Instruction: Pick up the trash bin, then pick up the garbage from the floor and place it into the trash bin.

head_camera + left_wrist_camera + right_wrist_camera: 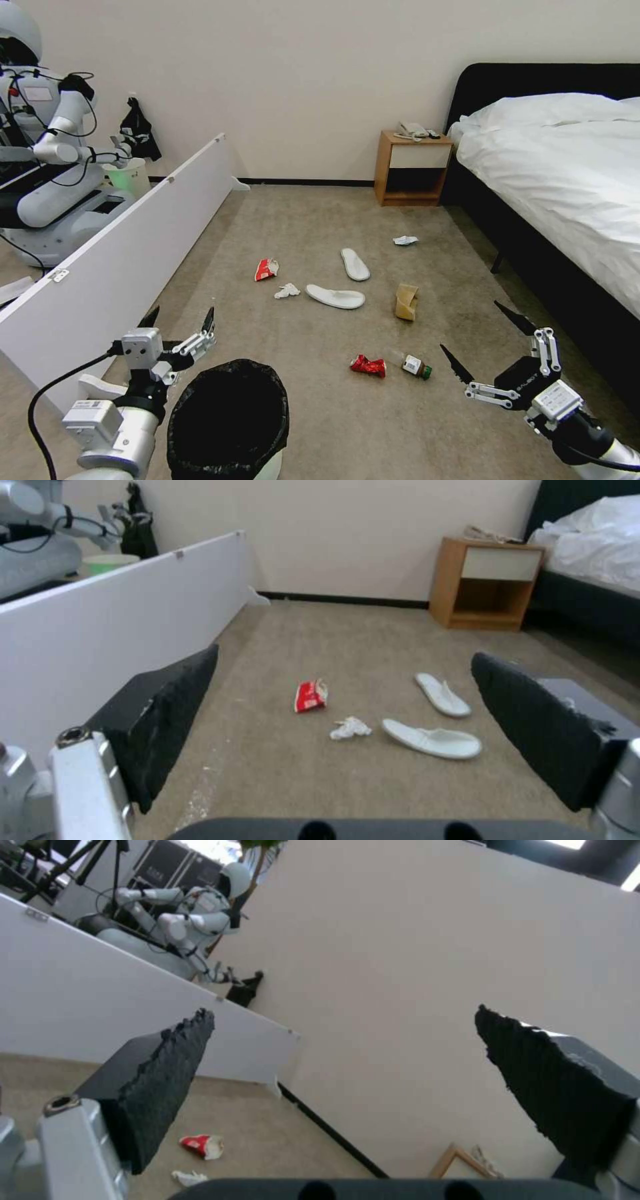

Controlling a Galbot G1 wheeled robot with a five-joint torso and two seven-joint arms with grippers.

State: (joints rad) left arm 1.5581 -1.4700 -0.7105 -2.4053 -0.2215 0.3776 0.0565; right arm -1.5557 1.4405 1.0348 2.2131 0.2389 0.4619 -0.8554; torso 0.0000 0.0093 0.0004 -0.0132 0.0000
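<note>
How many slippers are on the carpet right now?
2. One slipper lies mid-floor toward the nightstand; the other slipper lies just nearer the robot, beside a crumpled tissue. None seems hidden.

Bright, even light; soft wrist views

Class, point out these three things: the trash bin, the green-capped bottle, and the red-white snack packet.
Trash bin (228, 412): head view, black liner inside.
Bottle (417, 366): head view, white label.
Snack packet (310, 697): left wrist view, red face.
</note>
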